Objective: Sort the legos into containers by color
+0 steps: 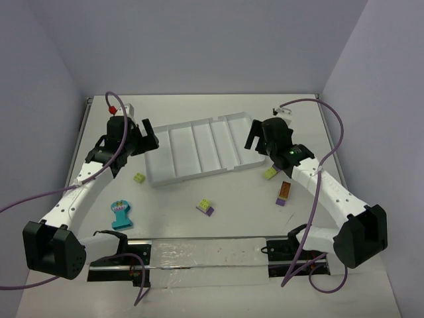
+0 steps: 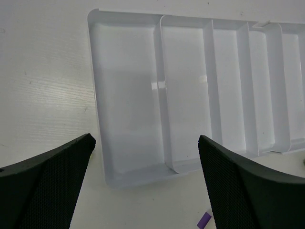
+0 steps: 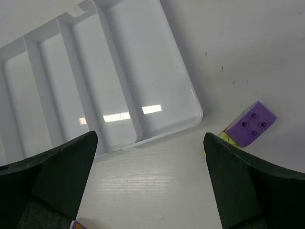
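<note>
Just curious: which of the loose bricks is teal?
The flat, comb-like teal piece beside the left arm; the other bricks are small blocks in lime, purple or orange-brown.

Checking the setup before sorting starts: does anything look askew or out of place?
The white tray sits skewed on the table, its right end farther back. Nothing looks spilled or damaged; the legos lie loose near it.

Laboratory robot cell. You see a white table [image 1: 218,195] boxed in by plain lavender walls [image 1: 199,40]; the left arm [image 1: 73,191] and right arm [image 1: 331,189] are bolted to a metal rail [image 1: 205,255] at its near edge, with purple cables [image 1: 305,100] trailing loose over the tabletop
</note>
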You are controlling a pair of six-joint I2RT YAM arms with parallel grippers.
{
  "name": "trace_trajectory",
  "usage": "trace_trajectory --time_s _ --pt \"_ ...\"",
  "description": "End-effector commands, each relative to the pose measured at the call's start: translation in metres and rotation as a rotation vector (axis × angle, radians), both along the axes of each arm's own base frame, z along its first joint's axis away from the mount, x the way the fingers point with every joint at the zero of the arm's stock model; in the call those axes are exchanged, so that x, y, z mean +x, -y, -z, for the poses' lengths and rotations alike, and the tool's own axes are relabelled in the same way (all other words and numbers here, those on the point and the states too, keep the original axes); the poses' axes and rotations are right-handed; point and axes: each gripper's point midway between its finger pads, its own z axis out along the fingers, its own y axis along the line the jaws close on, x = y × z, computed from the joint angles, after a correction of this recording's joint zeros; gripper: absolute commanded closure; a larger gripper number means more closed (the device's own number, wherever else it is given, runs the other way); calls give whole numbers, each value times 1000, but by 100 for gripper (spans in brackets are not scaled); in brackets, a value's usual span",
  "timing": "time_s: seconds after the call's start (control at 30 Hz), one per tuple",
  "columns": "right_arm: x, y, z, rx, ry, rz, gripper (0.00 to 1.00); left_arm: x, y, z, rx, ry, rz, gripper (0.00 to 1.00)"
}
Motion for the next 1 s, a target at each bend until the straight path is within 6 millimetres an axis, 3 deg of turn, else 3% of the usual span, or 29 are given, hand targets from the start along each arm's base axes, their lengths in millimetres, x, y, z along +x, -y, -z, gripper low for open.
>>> trace_trajectory --time_s 0.0,0.33,0.47,0.63,0.83,0.97 --pt "2 -3 -10 32 51 -5 0 5 -6 -21 9 48 -44 1" --pt "3 -9 -16 35 69 -50 0 -10 -48 15 22 -49 -371 1" --pt "1 -7 -16 21 75 -58 0 -23 -65 35 15 -127 -544 6" --pt "-1 -4 -19 27 101 -50 0 -35 -65 63 -28 -215 -636 11" --pt "2 -10 -46 65 194 -75 0 -39 -63 87 -54 -273 -699 14" --pt "5 -10 -41 50 163 -70 0 -41 -71 104 -31 -314 -768 18"
